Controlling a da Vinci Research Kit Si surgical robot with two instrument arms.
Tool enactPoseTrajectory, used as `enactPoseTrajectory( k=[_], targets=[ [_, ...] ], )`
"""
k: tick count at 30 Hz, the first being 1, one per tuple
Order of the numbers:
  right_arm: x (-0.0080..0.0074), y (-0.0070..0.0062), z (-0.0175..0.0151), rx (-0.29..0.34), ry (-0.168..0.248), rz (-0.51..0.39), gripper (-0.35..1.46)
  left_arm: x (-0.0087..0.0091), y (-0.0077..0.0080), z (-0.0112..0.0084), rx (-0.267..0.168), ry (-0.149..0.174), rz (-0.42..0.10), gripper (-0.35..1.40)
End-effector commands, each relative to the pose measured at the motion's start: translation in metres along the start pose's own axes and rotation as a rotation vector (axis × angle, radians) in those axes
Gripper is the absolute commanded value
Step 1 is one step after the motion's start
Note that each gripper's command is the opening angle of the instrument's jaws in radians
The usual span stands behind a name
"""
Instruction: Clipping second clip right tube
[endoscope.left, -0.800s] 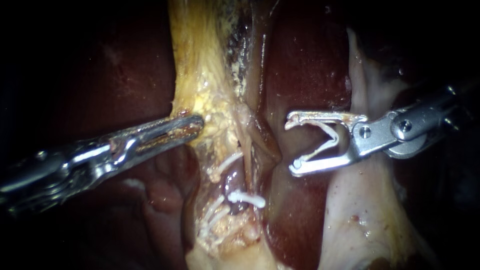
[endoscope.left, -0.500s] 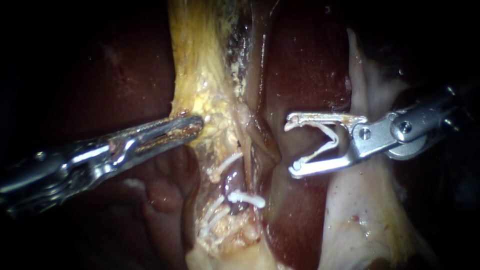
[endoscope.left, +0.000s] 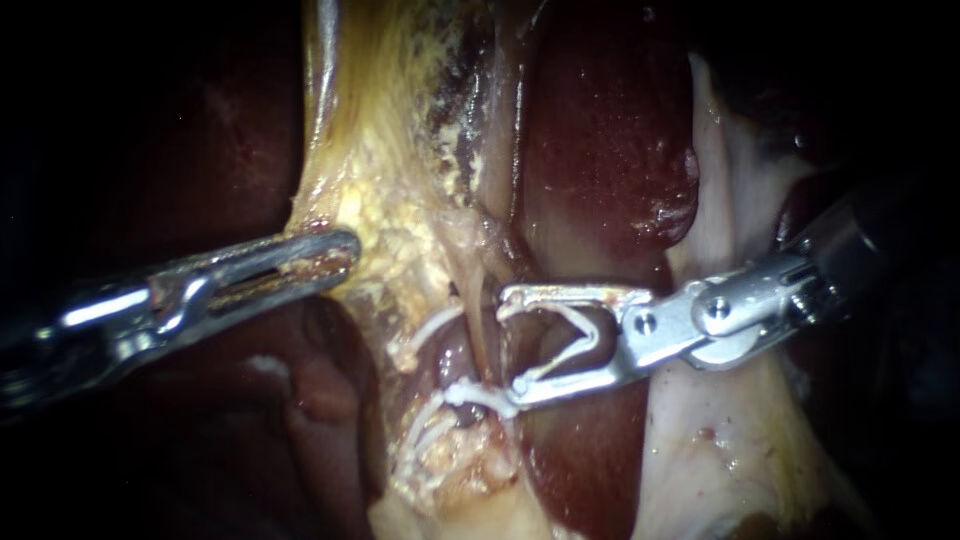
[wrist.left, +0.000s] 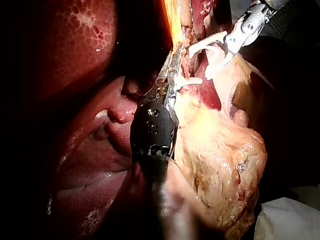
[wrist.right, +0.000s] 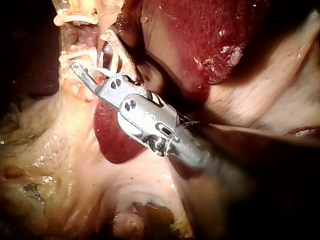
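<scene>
The dark red liver (endoscope.left: 600, 140) lay behind a band of yellow fatty tissue (endoscope.left: 390, 190). The left instrument (endoscope.left: 335, 255) had its jaws closed on that tissue's edge. The right instrument (endoscope.left: 510, 342) had its jaws standing wide, holding an open white clip (endoscope.left: 572, 350) between them, its tips just beside the thin pale right tube (endoscope.left: 480, 320). A fastened clip (endoscope.left: 478, 396) sat on the tube by the lower jaw tip.

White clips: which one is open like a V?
The clip held in the right instrument's jaws, beside the tubes; the other clips lie pinched shut across them.
</scene>
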Motion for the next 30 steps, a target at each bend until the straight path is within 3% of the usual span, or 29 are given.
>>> enactPoseTrajectory(
  k=[1, 12, 24, 30],
  targets=[
    [-0.0003, 0.0000, 0.0003, 0.000, -0.006, 0.009, 0.60, -0.0002, -0.0002, -0.0003, -0.002, -0.003, 0.006, -0.35],
    [-0.0019, 0.0005, 0.0024, 0.010, -0.033, 0.095, 0.60, -0.0005, -0.0005, -0.0008, -0.002, -0.008, 0.003, -0.35],
    [-0.0023, 0.0003, 0.0050, 0.086, -0.027, 0.254, 0.54, -0.0003, -0.0004, -0.0007, -0.002, -0.009, 0.004, -0.35],
    [-0.0024, 0.0006, 0.0057, 0.110, -0.012, 0.269, 0.51, -0.0002, -0.0003, -0.0005, -0.002, -0.010, 0.005, -0.35]
  ],
)
